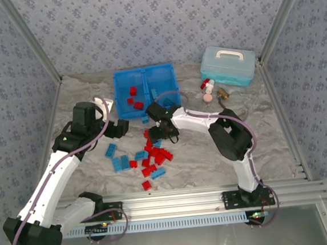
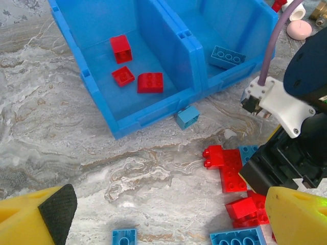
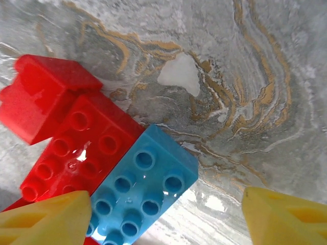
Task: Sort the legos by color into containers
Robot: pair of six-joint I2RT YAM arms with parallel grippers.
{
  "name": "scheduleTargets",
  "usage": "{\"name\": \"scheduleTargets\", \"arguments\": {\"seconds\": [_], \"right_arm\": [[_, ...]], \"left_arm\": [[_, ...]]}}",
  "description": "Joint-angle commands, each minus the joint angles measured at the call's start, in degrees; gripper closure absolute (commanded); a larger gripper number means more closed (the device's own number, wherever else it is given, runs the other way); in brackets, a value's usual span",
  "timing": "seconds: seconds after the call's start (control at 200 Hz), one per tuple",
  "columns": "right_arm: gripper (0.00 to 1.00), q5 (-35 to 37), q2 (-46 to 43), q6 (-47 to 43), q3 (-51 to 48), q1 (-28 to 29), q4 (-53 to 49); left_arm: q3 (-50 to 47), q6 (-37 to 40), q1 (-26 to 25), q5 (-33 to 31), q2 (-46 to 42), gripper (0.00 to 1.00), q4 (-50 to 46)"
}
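Hovering on the left: the left gripper [image 2: 168, 217] is hanging over the marbled table [image 2: 61, 148], on the near side of the tray. Its yellow fingers [image 2: 30, 217] are standing wide apart with nothing between them.
Right gripper: the right gripper [image 3: 166, 214] is pointing down at the loose legos in the middle of the table. Its jaws are standing apart and clamping nothing. A light blue brick [image 3: 143, 196] is lying below them, close by one finger and well apart from the other.
Beside that brick: a red brick [image 3: 82, 148] is touching its long side, and a second red brick [image 3: 43, 97] is lying against that one.
Tray: the bright blue tray [image 1: 143, 70] is sitting at the far middle of the table, with its two compartments side by side.
Left compartment: three red bricks [image 2: 150, 82] are lying in it.
Right compartment: two sorted blue bricks are lying in it.
Stray brick: a small blue brick [image 2: 187, 117] is resting on the table, just beside the tray's near wall.
Loose legos: a mixed red and blue pile [image 1: 155, 155] is lying on the near side of the tray. A few blue bricks [image 1: 120, 162] are lying to its left, and a lone red brick [image 1: 146, 185] is lying nearest the arms.
Far right: a pale blue case [image 1: 228, 65] with a white handle is standing there, with small red, white and pink items [image 1: 207, 89] lying just on its near side.
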Motion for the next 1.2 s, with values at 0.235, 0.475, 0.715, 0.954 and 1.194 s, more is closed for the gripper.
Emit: {"name": "scheduleTargets", "arguments": {"seconds": [0.235,0.475,0.715,0.954,1.194], "right_arm": [[0.47,3.48,-2.1,5.06,-6.51,-2.19,-1.68],[0.3,5.87,-6.63,3.83,-8.07,-3.8,-5.48],[0.08,2.15,-6.54,7.56,-2.66,-3.79,-5.69],[0.15,4.45,-0.56,11.34,-1.91,-2.38,-5.48],[0.57,7.8,-1.33,10.11,-3.21,-2.04,-6.59]], "left_arm": [[0.61,0.87,0.81,0.64,-0.24,0.03,0.18],[0.61,0.8,1.0,0.92,0.12,0.03,0.2],[0.62,0.89,1.24,1.01,0.75,0.02,0.13],[0.53,0.9,1.33,1.05,0.94,0.02,0.16],[-1.18,2.42,1.5,7.09,-1.94,0.01,3.06]]}}
